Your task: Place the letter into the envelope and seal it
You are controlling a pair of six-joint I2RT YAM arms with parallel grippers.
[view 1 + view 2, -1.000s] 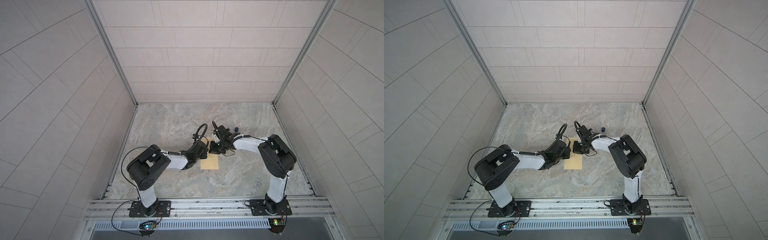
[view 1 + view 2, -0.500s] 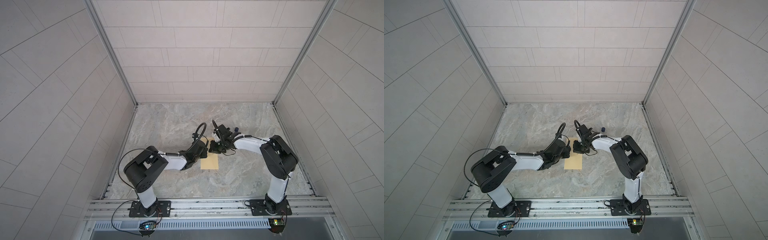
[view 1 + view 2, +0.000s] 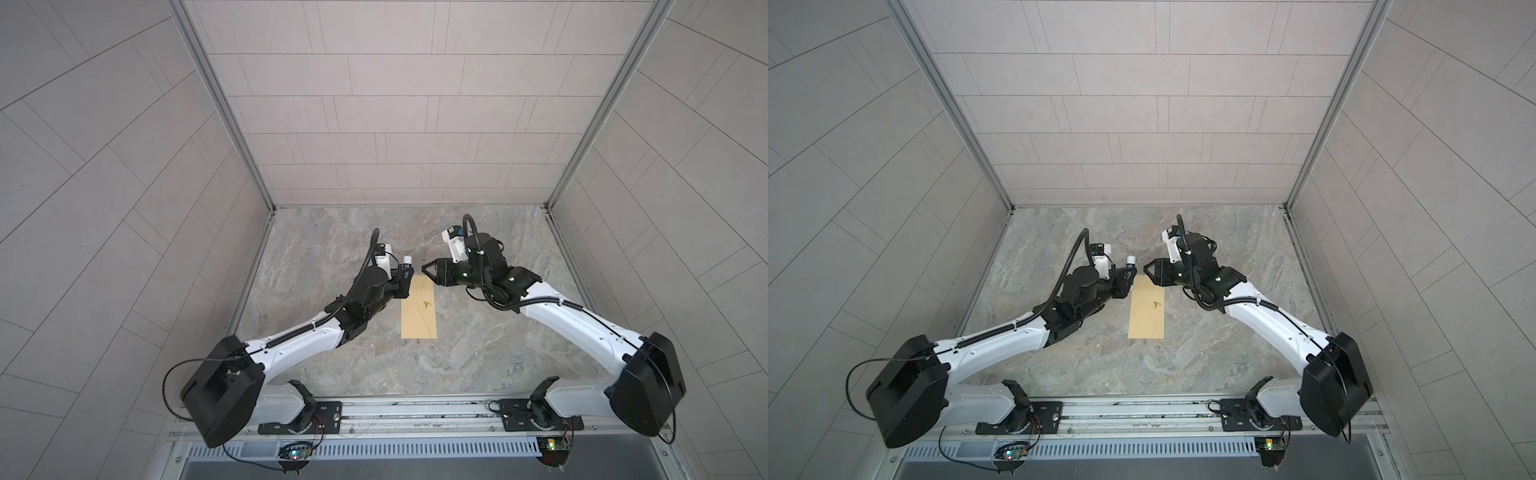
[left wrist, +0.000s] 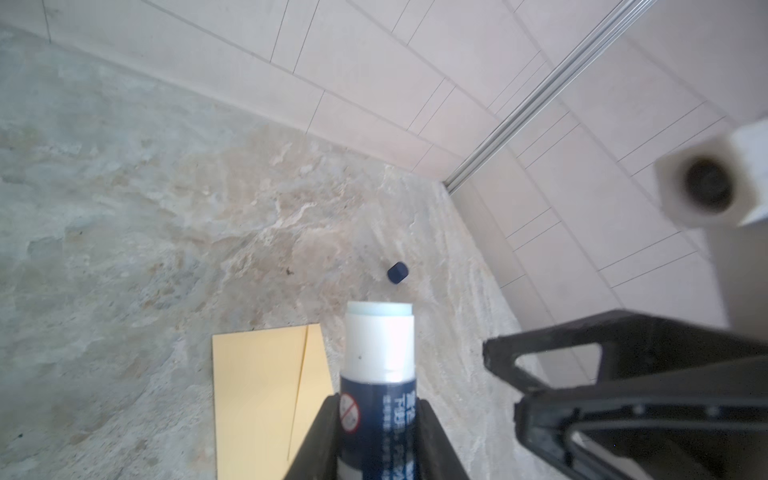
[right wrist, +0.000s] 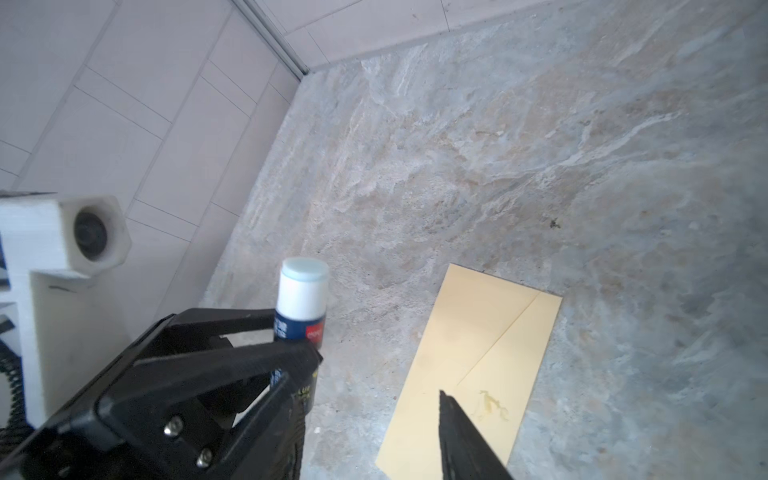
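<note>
Clamping uncapped glue stick (image 4: pixel 379 357), left gripper (image 3: pixel 404 277) sits just beside far end of envelope (image 3: pixel 419 309). Envelope flat on table (image 3: pixel 478 353), long axis pointing away from robot. Right gripper (image 3: pixel 429 274) parted, empty, opposite at same end, equally near. No letter visible.

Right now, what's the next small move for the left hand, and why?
Probably bring the left hand's blue-and-white glue stick, exposed tip up, to the open right gripper near the far end of the flat yellow-tan paper envelope. The stick is uncapped, its small dark blue cap lying off on the marble table, and the right hand stands open, holding nothing. Flap state unclear.
</note>
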